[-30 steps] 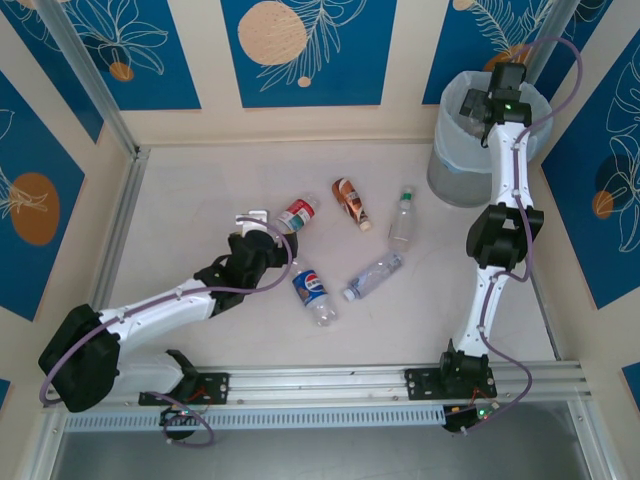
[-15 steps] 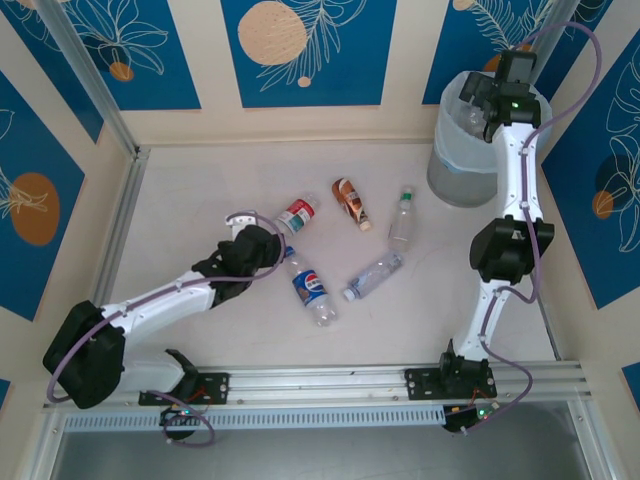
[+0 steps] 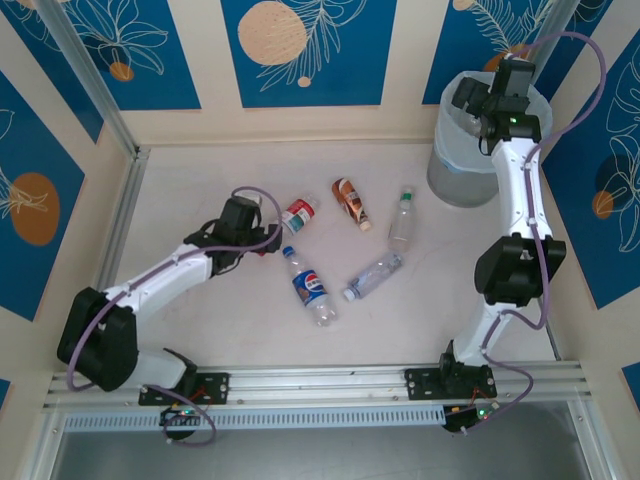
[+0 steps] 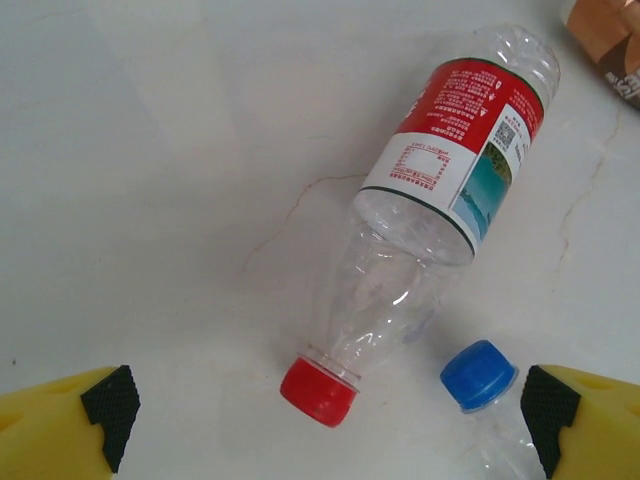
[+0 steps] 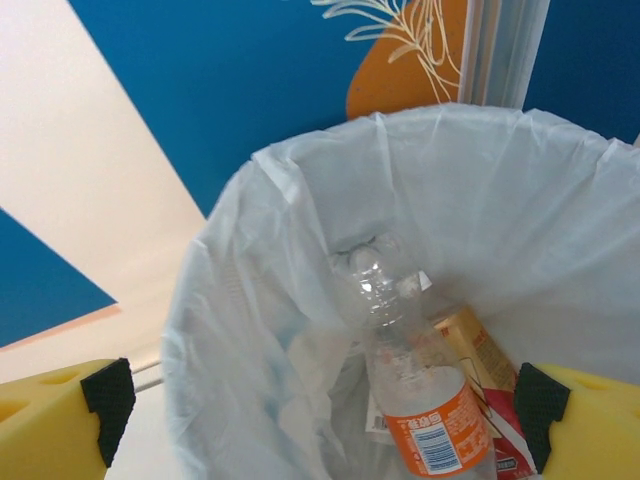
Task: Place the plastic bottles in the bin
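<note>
Five plastic bottles lie on the table: a red-labelled one, a blue Pepsi one, a brown one, a clear one and a crushed clear one. My left gripper is open just left of the red-labelled bottle. Its red cap sits between the fingers, and the Pepsi bottle's blue cap is by the right finger. My right gripper hangs open and empty over the bin. Inside the bin's liner lies an orange-labelled bottle.
Cream walls with blue panels close the table at the back and on both sides. A metal rail runs along the left edge. The bin stands in the back right corner. A yellow and red label shows beside the orange-labelled bottle.
My left arm has swung toward the back left and now faces the red-labelled bottle's cap end. My right arm's elbow has dropped nearer while its gripper stays over the bin.
</note>
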You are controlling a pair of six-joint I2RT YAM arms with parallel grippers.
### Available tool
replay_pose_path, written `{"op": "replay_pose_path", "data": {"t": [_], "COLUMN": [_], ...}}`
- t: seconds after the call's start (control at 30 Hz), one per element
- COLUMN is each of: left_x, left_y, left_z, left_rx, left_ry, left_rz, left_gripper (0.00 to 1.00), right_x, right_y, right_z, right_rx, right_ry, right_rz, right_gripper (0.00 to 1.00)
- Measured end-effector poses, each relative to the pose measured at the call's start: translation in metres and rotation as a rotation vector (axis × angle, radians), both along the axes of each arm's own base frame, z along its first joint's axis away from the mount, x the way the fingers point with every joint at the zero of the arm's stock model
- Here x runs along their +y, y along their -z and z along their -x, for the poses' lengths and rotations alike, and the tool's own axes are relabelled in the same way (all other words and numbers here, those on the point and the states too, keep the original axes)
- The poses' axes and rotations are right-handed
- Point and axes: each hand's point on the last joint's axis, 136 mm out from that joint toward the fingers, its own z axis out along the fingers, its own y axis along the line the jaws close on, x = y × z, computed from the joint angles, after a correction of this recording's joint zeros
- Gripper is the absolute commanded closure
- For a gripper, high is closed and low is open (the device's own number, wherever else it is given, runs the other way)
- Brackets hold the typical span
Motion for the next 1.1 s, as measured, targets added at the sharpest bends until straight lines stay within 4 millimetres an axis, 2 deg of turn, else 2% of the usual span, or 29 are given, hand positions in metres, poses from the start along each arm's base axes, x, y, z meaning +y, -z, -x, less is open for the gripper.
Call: {"op": "replay_pose_path", "data": {"t": [0.1, 0.23, 0.37, 0.47, 0.53, 0.73, 0.9, 1.1], "left_x": [-0.003, -0.010, -0.010, -0.001, 0.002, 0.000, -0.001, -0.001], "left_y": [0.008, 0.029, 0.043, 0.047, 0.049, 0.050, 0.063, 0.091], "left_z": [-0.006, 0.001, 0.001, -0.001, 0.000, 0.001, 0.003, 0.006], "left_rx": [0.033, 0.099, 0.165, 0.191, 0.201, 0.189, 0.218, 0.291], "left_ry": [0.080, 0.216, 0.302, 0.321, 0.336, 0.392, 0.435, 0.459], "left_rz": [-0.049, -0.111, -0.135, -0.131, -0.132, -0.154, -0.175, -0.193], "left_gripper": [0.01, 0.01, 0.01, 0.02, 0.07, 0.12, 0.15, 0.23], "right_x": [0.006, 0.011, 0.017, 0.021, 0.025, 0.045, 0.082, 0.145], "right_y": [-0.015, -0.033, -0.044, -0.048, -0.052, -0.059, -0.054, -0.039], "right_z": [0.009, 0.019, 0.033, 0.045, 0.051, 0.071, 0.105, 0.157], "right_rx": [-0.043, -0.090, -0.122, -0.139, -0.149, -0.173, -0.179, -0.168], "right_ry": [-0.014, -0.028, -0.047, -0.065, -0.078, -0.144, -0.255, -0.435], "right_rz": [-0.007, -0.011, -0.021, -0.029, -0.039, -0.107, -0.219, -0.352], "right_gripper": [0.00, 0.00, 0.00, 0.00, 0.00, 0.00, 0.00, 0.00]}}
